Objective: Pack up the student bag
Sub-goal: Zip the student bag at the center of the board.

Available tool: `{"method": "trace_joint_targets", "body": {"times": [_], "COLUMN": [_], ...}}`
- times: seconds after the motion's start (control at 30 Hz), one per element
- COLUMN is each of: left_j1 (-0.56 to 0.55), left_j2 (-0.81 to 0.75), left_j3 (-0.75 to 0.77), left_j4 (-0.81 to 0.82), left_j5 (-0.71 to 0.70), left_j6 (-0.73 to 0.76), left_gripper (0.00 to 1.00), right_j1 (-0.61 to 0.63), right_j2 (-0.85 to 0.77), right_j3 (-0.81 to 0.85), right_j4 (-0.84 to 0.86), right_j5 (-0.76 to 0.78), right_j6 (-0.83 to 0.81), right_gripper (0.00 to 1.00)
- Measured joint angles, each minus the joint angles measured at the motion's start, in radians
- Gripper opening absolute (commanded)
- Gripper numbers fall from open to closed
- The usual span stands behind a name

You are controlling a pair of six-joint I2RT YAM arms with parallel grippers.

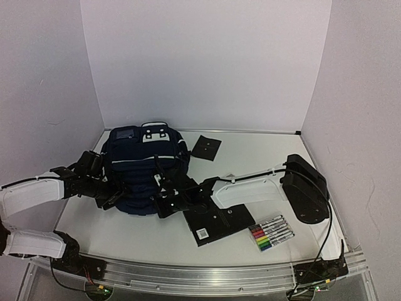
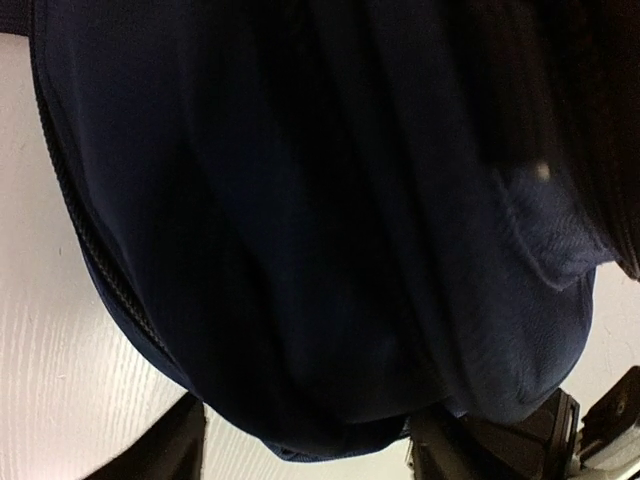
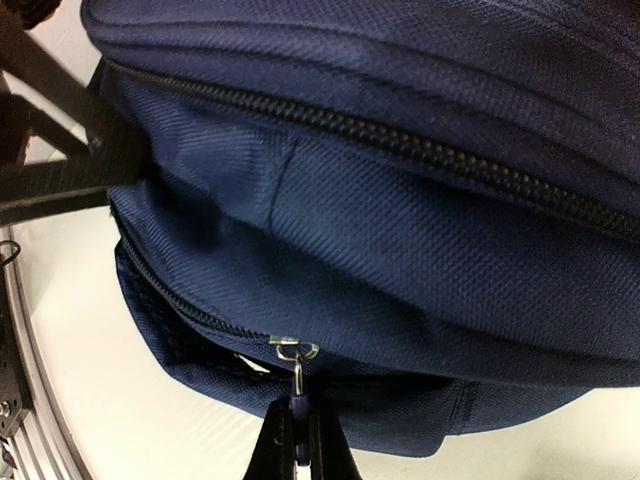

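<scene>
The student bag (image 1: 145,170) is a navy-blue backpack lying left of centre on the table. It fills the left wrist view (image 2: 330,220) and the right wrist view (image 3: 400,230). My right gripper (image 3: 300,445) is at the bag's near edge (image 1: 163,204), shut on the dark pull tab of a zip. The metal slider (image 3: 294,349) sits just above its fingertips. My left gripper (image 2: 305,450) is against the bag's left side (image 1: 114,194). Its jaws stand wide apart, with a bulge of bag fabric between them.
A black notebook (image 1: 215,224) with a barcode label lies right of the bag, under my right arm. A pack of coloured markers (image 1: 271,233) lies at the front right. A small black square item (image 1: 206,147) lies at the back. A black part of my right arm sits at the right.
</scene>
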Motion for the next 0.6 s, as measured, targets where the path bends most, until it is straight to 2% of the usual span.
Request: {"method": "trace_joint_targets", "body": {"times": [0.1, 0.23, 0.3, 0.6], "left_j1": [-0.002, -0.005, -0.008, -0.015], "left_j2": [0.017, 0.03, 0.028, -0.027], "left_j3": [0.0, 0.0, 0.0, -0.004], "left_j4": [0.02, 0.034, 0.037, 0.018], "left_j5": [-0.033, -0.069, -0.077, -0.096], "left_j6": [-0.002, -0.004, -0.008, -0.012], "left_gripper": [0.32, 0.04, 0.0, 0.0], "right_j1": [0.01, 0.024, 0.027, -0.011], "right_j2": [0.0, -0.014, -0.034, -0.137], "right_j3": [-0.003, -0.029, -0.048, -0.154], "right_j4": [0.002, 0.009, 0.01, 0.018], "right_j5": [0.002, 0.039, 0.071, 0.103], "right_j6": [0.0, 0.02, 0.045, 0.198], "right_gripper": [0.0, 0.0, 0.0, 0.0]}}
